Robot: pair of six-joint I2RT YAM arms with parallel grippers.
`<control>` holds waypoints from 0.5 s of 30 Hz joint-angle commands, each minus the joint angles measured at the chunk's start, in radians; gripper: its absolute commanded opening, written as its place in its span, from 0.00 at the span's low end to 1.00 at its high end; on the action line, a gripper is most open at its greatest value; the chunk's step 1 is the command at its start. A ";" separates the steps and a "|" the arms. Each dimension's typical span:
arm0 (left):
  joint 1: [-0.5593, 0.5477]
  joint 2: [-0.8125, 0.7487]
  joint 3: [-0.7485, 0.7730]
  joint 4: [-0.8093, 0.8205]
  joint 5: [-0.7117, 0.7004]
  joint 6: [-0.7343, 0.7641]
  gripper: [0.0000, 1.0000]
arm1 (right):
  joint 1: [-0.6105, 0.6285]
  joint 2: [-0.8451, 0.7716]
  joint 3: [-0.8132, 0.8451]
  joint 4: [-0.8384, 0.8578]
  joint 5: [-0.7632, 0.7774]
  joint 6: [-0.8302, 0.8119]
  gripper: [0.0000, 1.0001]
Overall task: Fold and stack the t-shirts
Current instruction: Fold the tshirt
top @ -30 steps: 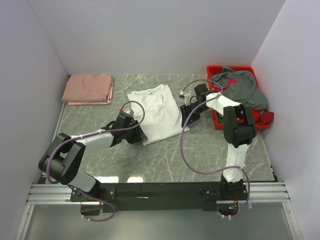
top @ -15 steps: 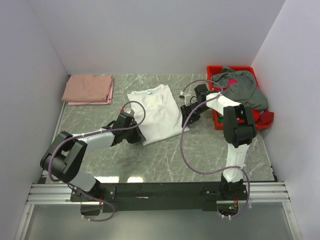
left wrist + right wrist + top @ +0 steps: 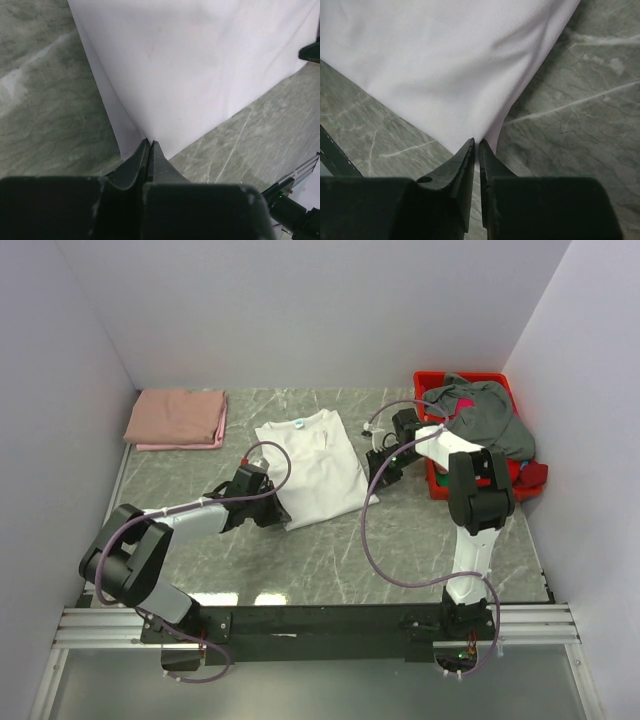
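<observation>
White t-shirt (image 3: 315, 465) lies flat on the table (image 3: 400, 550). Your left fingers (image 3: 137, 160) and right fingers (image 3: 462, 165) each pinch a near hem corner. You're starting the fold, so next lift both corners evenly toward the collar (image 3: 300, 423).

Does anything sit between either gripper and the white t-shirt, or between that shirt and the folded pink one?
Nothing visible. The left gripper and right gripper pinch the near corners of the white t-shirt; only bare table lies between it and the folded pink t-shirt.
</observation>
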 commanded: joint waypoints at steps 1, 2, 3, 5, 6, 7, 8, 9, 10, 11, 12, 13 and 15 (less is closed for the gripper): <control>0.001 -0.061 -0.002 0.036 0.030 0.019 0.01 | -0.016 -0.058 -0.018 -0.019 -0.028 -0.010 0.14; 0.001 -0.067 -0.006 0.036 0.030 0.021 0.01 | -0.018 -0.063 -0.023 -0.022 -0.033 -0.015 0.12; 0.001 -0.083 -0.018 0.036 0.033 0.019 0.01 | -0.019 -0.070 -0.032 -0.022 -0.037 -0.020 0.11; -0.001 -0.095 -0.029 0.039 0.039 0.019 0.01 | -0.026 -0.077 -0.041 -0.024 -0.043 -0.026 0.06; 0.001 -0.107 -0.041 0.043 0.042 0.016 0.01 | -0.027 -0.084 -0.048 -0.024 -0.053 -0.029 0.04; 0.001 -0.113 -0.046 0.045 0.049 0.016 0.00 | -0.030 -0.087 -0.051 -0.029 -0.059 -0.033 0.02; 0.001 -0.116 -0.054 0.047 0.054 0.018 0.00 | -0.033 -0.090 -0.052 -0.035 -0.065 -0.044 0.00; 0.001 -0.123 -0.057 0.045 0.057 0.021 0.01 | -0.035 -0.098 -0.058 -0.038 -0.080 -0.050 0.00; 0.001 -0.124 -0.060 0.047 0.057 0.024 0.00 | -0.038 -0.103 -0.061 -0.039 -0.085 -0.055 0.00; 0.001 -0.126 -0.071 0.050 0.068 0.025 0.01 | -0.039 -0.107 -0.064 -0.044 -0.093 -0.067 0.00; -0.001 -0.127 -0.074 0.053 0.072 0.024 0.01 | -0.044 -0.115 -0.069 -0.047 -0.100 -0.075 0.00; 0.001 -0.129 -0.078 0.063 0.077 0.022 0.01 | -0.046 -0.116 -0.072 -0.053 -0.123 -0.084 0.00; -0.001 -0.127 -0.094 0.073 0.092 0.018 0.00 | -0.049 -0.115 -0.069 -0.081 -0.140 -0.110 0.00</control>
